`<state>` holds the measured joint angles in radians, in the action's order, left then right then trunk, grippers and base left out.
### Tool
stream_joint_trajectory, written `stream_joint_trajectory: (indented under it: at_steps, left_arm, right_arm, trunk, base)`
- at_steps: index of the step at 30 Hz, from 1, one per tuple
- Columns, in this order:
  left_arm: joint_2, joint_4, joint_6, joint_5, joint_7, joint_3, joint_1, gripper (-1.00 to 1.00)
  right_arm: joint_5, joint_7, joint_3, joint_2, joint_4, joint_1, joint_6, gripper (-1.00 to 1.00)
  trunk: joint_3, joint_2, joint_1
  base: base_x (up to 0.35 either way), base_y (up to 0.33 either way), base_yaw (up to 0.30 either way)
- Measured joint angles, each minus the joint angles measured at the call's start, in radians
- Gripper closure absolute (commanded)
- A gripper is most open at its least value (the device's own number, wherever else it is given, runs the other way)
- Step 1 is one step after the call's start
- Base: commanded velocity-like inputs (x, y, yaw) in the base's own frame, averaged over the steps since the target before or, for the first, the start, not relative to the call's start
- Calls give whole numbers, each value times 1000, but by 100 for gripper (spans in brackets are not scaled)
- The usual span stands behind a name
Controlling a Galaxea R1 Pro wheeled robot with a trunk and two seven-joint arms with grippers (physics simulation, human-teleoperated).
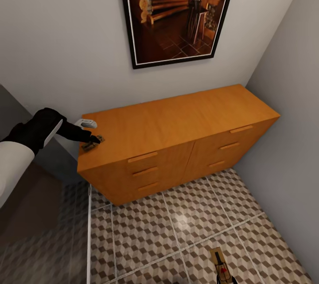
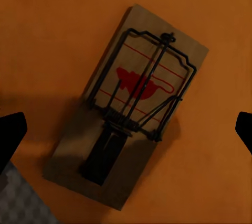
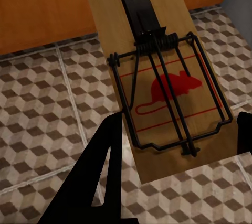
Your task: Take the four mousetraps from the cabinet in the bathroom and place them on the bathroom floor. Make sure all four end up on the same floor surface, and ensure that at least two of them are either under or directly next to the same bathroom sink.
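The orange-brown cabinet (image 1: 177, 120) stands against the wall on the cube-patterned bathroom floor (image 1: 177, 235). One mousetrap (image 1: 91, 144) lies flat at the left end of its top, seen close up as a tan board with a red spot (image 2: 131, 124). My left gripper (image 1: 94, 139) hovers right over it, open, its dark fingertips (image 2: 11, 135) spread wide on either side. A second mousetrap (image 3: 157, 77) hangs above the floor tiles, with my right gripper (image 3: 176, 145) shut on its near end; this trap (image 1: 218, 261) also shows at the head view's lower edge.
A framed picture (image 1: 177, 9) hangs on the wall above the cabinet. A grey wall (image 1: 292, 120) closes in the right side. A grey surface (image 1: 57, 153) lies just left of the cabinet. Open tiled floor spreads in front of the drawers.
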<state>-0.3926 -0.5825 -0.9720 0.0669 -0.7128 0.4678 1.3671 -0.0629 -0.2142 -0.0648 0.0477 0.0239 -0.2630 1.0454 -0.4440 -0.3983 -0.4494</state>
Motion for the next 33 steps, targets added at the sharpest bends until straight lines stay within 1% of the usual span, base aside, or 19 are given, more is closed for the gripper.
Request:
stream_joint_trajectory:
  at_steps: [33]
  left_arm:
    - [0, 4, 0, 0, -1, 0, -1, -100]
  right_arm:
    - [0, 0, 0, 1, 0, 0, 0, 100]
  trunk:
    - [-7, 0, 0]
  base:
    - [1, 0, 0]
